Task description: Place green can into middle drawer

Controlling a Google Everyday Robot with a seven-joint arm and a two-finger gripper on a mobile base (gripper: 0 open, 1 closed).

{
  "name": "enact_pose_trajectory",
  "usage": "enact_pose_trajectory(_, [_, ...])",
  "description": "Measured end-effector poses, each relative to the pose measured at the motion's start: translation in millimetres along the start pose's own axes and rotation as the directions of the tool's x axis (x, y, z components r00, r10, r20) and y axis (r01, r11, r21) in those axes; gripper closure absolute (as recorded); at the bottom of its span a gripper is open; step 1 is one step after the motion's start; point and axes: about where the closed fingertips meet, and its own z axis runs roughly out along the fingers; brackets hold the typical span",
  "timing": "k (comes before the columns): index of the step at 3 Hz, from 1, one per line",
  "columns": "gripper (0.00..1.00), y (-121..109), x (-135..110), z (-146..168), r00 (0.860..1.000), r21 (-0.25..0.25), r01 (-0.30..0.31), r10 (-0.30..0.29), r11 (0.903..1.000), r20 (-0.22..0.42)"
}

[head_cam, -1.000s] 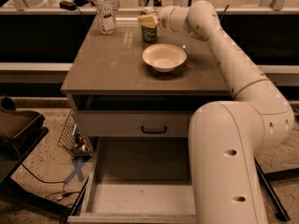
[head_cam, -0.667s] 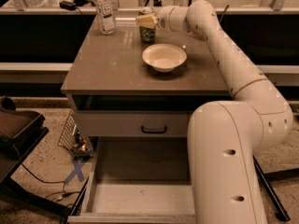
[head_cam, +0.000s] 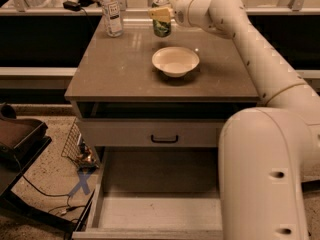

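Observation:
The green can [head_cam: 161, 27], with a silver top, is held at the back of the table behind the white bowl. My gripper [head_cam: 161, 13] reaches in from the right, and its yellowish fingers are shut around the can's upper part. The can hangs slightly above the table top [head_cam: 120, 69]. The middle drawer [head_cam: 98, 199] is pulled out wide at the bottom of the view, a pale tray with thin side walls and nothing visible inside. My arm's lower segment covers its right part.
A white bowl [head_cam: 175, 60] sits on the table just in front of the can. A clear white-labelled bottle [head_cam: 111, 13] stands at the back left. A closed drawer front with a black handle [head_cam: 164, 139] sits above the open drawer. Cables and a wire basket [head_cam: 75, 146] lie on the floor to the left.
The gripper has risen a little with the green can in it, so the can is now off the table top. The bowl, bottle and drawer have not moved.

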Motion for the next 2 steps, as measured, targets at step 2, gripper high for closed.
enact_pose_trajectory(2, [1.00, 14, -54, -99, 0.994, 0.103, 0.054, -0.063, 0.9932, 0.088])
